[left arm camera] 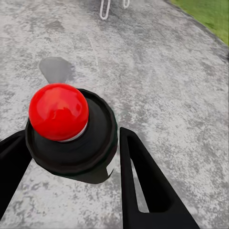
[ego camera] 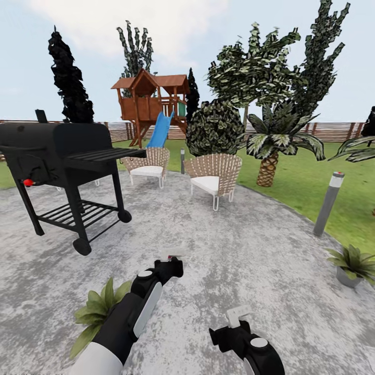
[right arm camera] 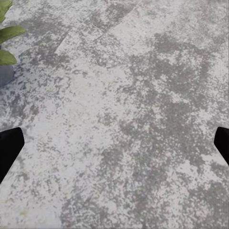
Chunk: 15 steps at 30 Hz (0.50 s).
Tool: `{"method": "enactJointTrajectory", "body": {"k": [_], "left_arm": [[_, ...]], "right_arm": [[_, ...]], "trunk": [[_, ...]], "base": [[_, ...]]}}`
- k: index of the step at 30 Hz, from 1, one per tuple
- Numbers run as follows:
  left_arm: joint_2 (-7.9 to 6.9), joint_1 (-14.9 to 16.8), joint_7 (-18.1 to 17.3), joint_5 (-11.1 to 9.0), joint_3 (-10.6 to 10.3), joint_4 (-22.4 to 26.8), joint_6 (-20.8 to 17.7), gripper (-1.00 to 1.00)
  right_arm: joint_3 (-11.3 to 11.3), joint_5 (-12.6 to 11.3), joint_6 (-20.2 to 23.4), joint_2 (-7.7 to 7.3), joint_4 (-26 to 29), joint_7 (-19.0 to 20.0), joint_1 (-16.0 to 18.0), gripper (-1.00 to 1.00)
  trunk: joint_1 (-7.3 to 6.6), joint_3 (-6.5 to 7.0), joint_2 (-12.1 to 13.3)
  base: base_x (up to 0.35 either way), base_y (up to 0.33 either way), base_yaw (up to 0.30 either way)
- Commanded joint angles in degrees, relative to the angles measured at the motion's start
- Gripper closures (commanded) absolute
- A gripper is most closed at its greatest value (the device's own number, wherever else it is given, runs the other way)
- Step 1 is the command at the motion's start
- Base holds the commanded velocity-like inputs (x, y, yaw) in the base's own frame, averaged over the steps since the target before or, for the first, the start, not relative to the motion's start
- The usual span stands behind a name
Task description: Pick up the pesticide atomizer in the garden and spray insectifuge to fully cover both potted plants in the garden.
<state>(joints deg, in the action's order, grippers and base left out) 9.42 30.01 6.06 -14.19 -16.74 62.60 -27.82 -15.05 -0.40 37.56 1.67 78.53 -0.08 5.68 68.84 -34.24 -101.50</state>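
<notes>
My left gripper point(ego camera: 172, 261) is over the grey paved patio point(ego camera: 219, 260) of the garden, shut on the pesticide atomizer point(ego camera: 172, 256). In the left wrist view the atomizer point(left arm camera: 71, 138) is a dark round body with a red dome, sitting between the two black fingers point(left arm camera: 143, 176). One potted plant point(ego camera: 99, 310) stands low on the left, partly hidden behind my left arm. The other potted plant point(ego camera: 351, 264) sits at the patio's right edge. My right gripper point(ego camera: 237, 315) is open and empty above the paving, its jaws wide apart. Plant leaves point(right arm camera: 7, 43) show in the right wrist view.
A black grill point(ego camera: 62, 166) stands on the left of the patio. Two wicker chairs point(ego camera: 213, 177) are at the far side. A grey lamp post point(ego camera: 328, 203) rises at the right edge, with a palm point(ego camera: 271, 151), a wooden playhouse with a slide point(ego camera: 151, 107) and a fence behind.
</notes>
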Motion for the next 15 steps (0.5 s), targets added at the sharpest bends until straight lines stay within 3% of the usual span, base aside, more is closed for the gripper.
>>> {"method": "enactJointTrajectory", "body": {"k": [1, 13, 15], "left_arm": [[-0.02, 0.04, 0.53, -0.59, -0.1, 0.07, -0.22, 1.0], [-0.17, 0.04, 0.53, -0.48, 0.22, 0.31, -0.22, 1.0], [-0.19, 0.04, 0.53, -0.42, 0.27, 0.37, -0.24, 1.0]], "right_arm": [[0.05, -0.04, 0.29, -0.04, 0.1, -0.01, 0.03, -1.0], [0.55, -0.09, 0.24, -0.49, 0.17, 0.05, -0.06, -1.0], [1.88, -0.08, 0.24, -1.54, 0.2, 0.12, -0.21, -1.0]], "trunk": [[-0.01, -0.06, -0.03], [-0.01, -0.06, -0.03], [-0.01, -0.06, -0.03]], "base": [[0.0, 0.0, 0.04], [0.0, 0.0, 0.004], [0.0, 0.0, 0.0]]}}
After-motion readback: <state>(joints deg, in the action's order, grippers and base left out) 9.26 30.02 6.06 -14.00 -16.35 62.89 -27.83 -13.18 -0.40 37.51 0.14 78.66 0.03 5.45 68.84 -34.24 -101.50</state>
